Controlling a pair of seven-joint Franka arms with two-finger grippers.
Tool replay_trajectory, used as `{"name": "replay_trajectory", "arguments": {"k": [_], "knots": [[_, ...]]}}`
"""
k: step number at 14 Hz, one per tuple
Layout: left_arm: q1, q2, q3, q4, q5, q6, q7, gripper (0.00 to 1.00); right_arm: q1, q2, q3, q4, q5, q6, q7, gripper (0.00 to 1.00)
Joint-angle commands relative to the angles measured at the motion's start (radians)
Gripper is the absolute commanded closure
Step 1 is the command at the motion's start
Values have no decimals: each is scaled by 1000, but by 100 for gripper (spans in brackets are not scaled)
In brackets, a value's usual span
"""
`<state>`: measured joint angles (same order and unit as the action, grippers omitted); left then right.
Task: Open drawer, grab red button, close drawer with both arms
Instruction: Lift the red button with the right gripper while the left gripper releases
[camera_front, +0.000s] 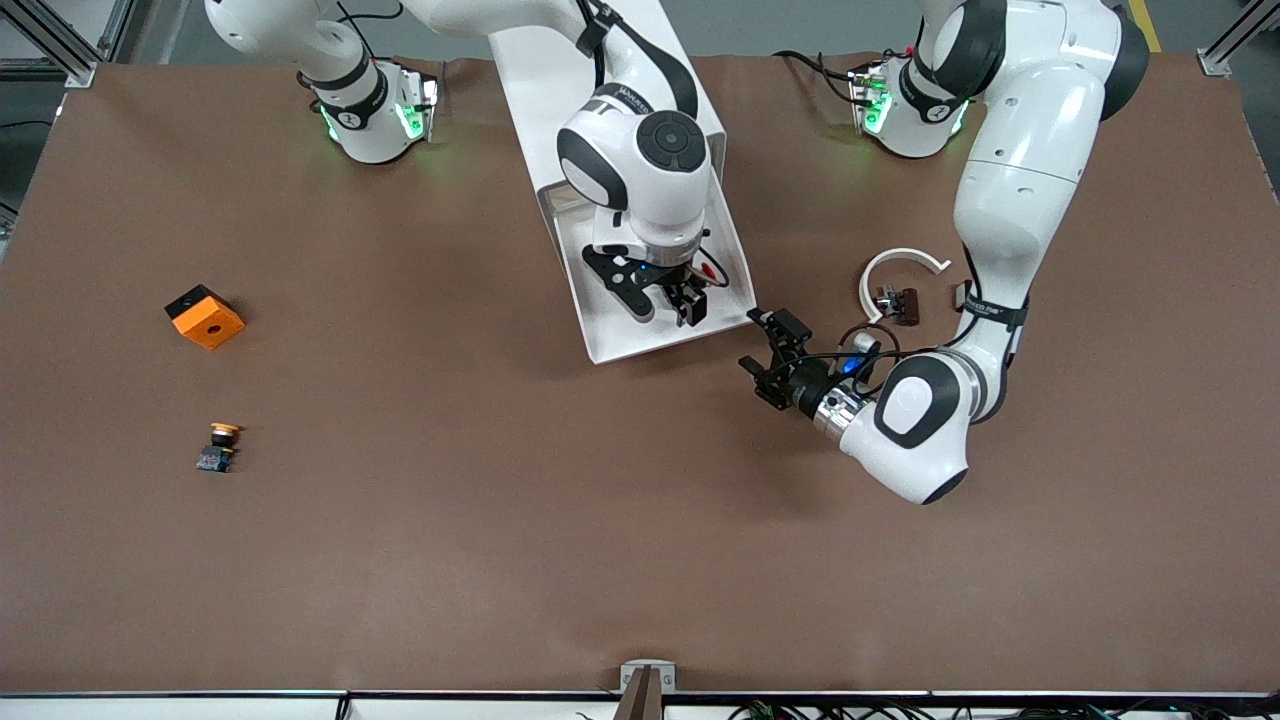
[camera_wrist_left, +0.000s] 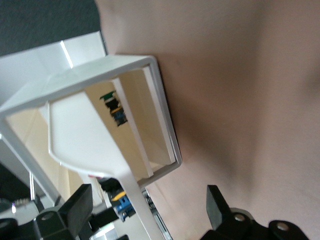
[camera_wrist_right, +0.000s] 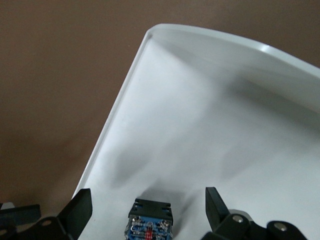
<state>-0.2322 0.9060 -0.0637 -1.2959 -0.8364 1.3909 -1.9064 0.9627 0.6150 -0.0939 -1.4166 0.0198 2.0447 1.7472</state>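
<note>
The white drawer (camera_front: 640, 335) is pulled out of its white cabinet (camera_front: 560, 70). My right gripper (camera_front: 658, 295) is down in the drawer, open, with a finger on each side of the button. In the right wrist view the button's black and blue body (camera_wrist_right: 150, 220) sits between the open fingers (camera_wrist_right: 80, 210), not gripped. A bit of its red cap (camera_front: 712, 270) shows beside the gripper. My left gripper (camera_front: 766, 350) is open and empty, well above the table just off the drawer's front corner. In the left wrist view (camera_wrist_left: 147, 207) it faces the drawer front (camera_wrist_left: 80, 140).
An orange cube (camera_front: 205, 317) and a yellow-capped button (camera_front: 218, 447) lie toward the right arm's end of the table. A white C-shaped ring (camera_front: 900, 270) with a small dark part (camera_front: 898, 303) lies by the left arm.
</note>
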Motion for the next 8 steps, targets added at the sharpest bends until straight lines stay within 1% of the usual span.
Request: {"name": "replay_trajectory", "arguments": {"k": [1,6,8], "knots": [[-1,-30,2,3,69,-6,158,0,11,23,-4,33,-8,12,60,0],[-1,-55,42,4,175,37,468,0,21,26,-4,33,-6,15,64,0],[-1,-76,44,3,229,107,623,0,27,34,-4,33,-6,15,64,0]]}}
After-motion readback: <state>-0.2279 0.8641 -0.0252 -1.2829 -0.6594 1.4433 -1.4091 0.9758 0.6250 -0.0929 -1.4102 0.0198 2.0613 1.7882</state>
